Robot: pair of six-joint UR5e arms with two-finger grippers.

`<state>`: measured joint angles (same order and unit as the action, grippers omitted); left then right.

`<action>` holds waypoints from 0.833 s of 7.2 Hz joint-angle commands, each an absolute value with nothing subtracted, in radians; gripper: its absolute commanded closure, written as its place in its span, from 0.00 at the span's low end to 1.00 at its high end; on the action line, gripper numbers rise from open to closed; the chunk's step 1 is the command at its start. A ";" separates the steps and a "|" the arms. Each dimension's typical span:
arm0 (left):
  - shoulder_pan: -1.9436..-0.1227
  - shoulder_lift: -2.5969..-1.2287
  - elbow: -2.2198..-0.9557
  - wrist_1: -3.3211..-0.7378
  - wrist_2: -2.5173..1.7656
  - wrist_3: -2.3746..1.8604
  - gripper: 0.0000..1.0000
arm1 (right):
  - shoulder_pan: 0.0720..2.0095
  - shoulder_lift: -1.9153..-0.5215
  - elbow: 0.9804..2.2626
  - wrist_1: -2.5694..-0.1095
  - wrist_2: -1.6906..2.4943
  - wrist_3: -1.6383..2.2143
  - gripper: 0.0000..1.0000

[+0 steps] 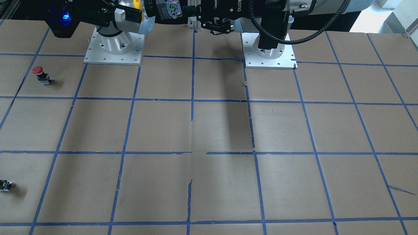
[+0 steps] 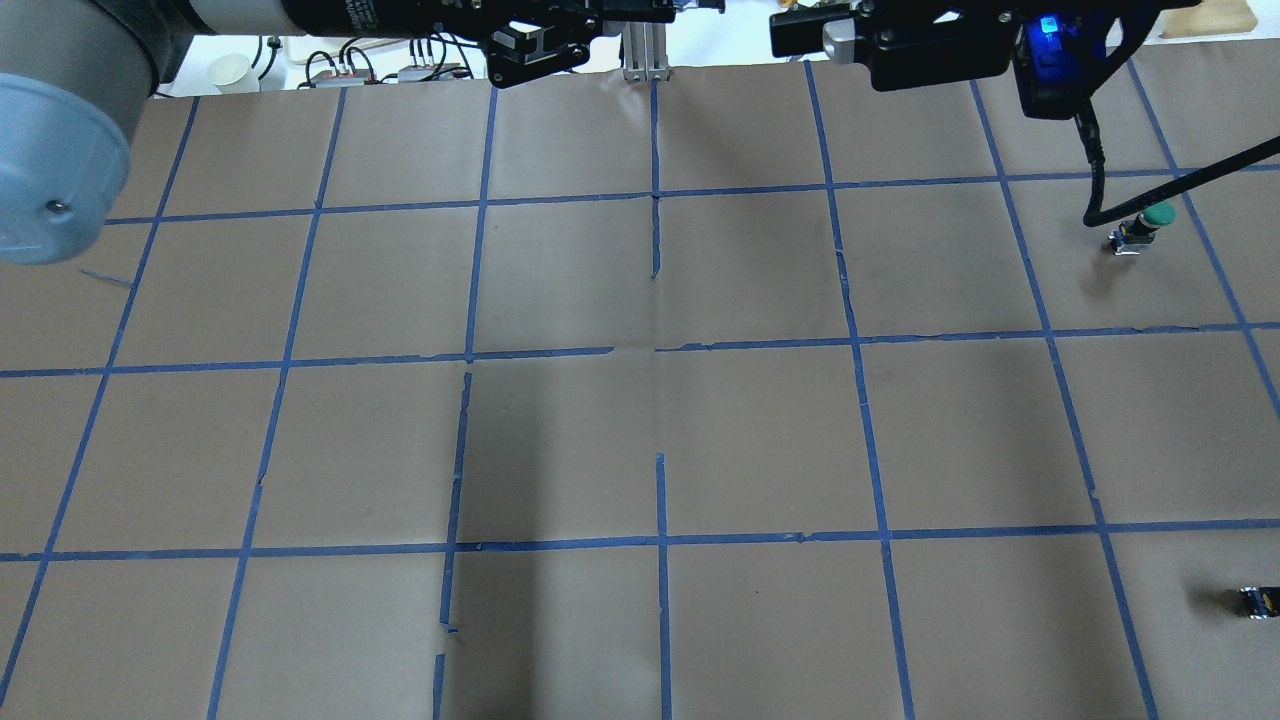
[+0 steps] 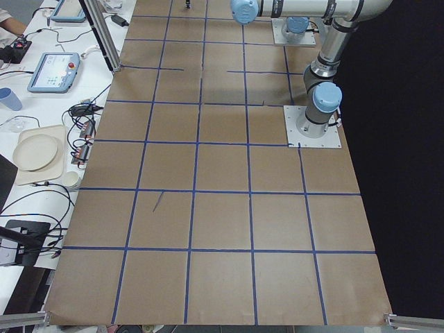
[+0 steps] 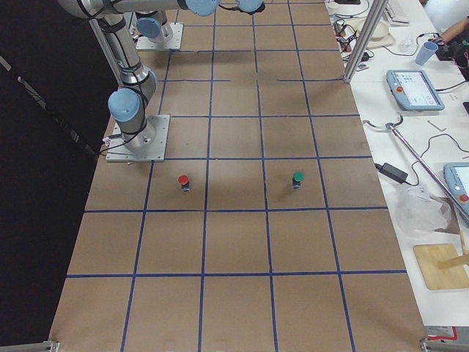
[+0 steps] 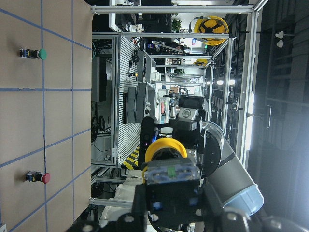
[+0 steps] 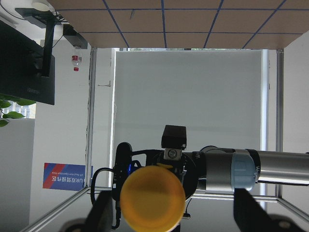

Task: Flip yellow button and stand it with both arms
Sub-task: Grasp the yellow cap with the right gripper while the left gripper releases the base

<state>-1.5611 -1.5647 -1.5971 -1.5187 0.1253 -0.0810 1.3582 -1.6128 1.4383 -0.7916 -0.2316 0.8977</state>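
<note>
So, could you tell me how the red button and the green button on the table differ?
The red button has a red cap, the green button a green one. The red button sits close to the base plate; the green button is farther out, towards the operators' side. Both stand upright, cap up, and share one shape.

Matt brown paper on table (image 2: 760, 440); yellow button (image 6: 152, 197) cap smooth plastic.
</note>
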 commanded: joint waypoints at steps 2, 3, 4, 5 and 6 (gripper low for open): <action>-1.562 -1.565 -1.597 -1.519 0.124 -0.083 0.84 | 1.351 -1.608 1.440 -0.792 -0.235 0.916 0.74; -1.562 -1.565 -1.597 -1.519 0.124 -0.087 0.10 | 1.348 -1.608 1.440 -0.792 -0.233 0.916 0.83; -1.563 -1.563 -1.597 -1.519 0.124 -0.090 0.09 | 1.348 -1.609 1.440 -0.790 -0.232 0.916 0.89; -1.563 -1.563 -1.597 -1.519 0.123 -0.091 0.09 | 1.348 -1.611 1.439 -0.790 -0.230 0.916 0.91; -1.563 -1.563 -1.595 -1.519 0.123 -0.094 0.00 | 1.347 -1.609 1.439 -0.790 -0.232 0.916 0.92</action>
<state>-1.5628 -1.5635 -1.5964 -1.5186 0.1232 -0.0908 1.3481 -1.6095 1.4395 -0.7902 -0.2313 0.9157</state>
